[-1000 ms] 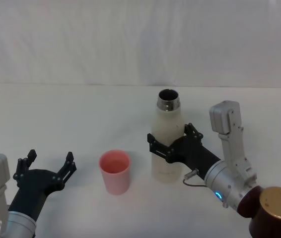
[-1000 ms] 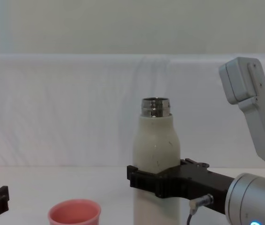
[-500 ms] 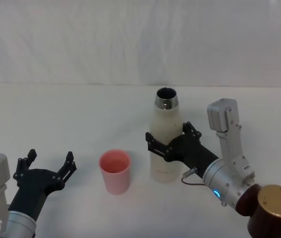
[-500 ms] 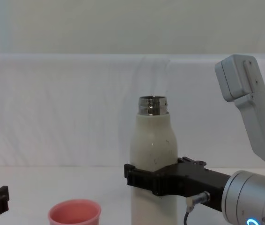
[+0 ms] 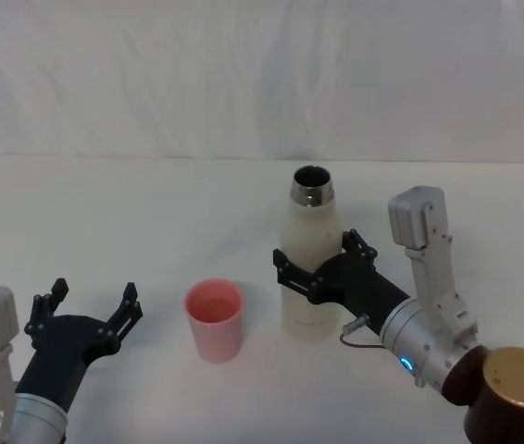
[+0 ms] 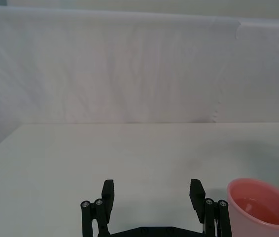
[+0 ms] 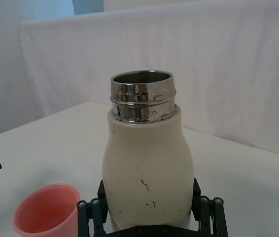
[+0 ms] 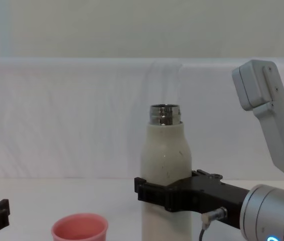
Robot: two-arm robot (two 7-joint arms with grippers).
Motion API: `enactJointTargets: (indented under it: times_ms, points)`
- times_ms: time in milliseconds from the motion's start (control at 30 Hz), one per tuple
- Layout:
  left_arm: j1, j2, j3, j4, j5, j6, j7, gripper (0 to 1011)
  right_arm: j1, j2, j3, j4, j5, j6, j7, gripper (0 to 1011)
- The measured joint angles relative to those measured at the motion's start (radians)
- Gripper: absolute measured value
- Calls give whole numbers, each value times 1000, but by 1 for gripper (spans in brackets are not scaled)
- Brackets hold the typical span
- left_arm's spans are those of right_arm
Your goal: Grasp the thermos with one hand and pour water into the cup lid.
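Now clamped around thermos (image 5: 310, 254) mid-body with right gripper (image 5: 316, 273), center of head frame, upright, probably to keep water inside before tilting. Placed just left: cup lid (image 5: 214, 319), mouth up. Parked lower left, left gripper (image 5: 86, 310), spread wide, empty.

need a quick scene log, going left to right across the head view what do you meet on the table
left tool, open and idle → salmon-pink cup lid → cream-white thermos, upright with the right tool closed around its body → right arm's silver-grey wrist
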Motion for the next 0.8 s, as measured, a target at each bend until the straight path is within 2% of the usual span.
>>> enactJointTargets:
  times_ms: [467, 567, 800]
  points:
    - [0, 0, 0, 0, 0, 0, 0, 1001, -3, 6, -2, -3, 11, -2, 1, 962]
    - [0, 0, 0, 0, 0, 0, 0, 1001, -3, 5, -2, -3, 10, -4, 1, 1001]
    - [0, 0, 0, 0, 0, 0, 0, 1001, -3, 5, -1, -3, 9, -4, 1, 1001]
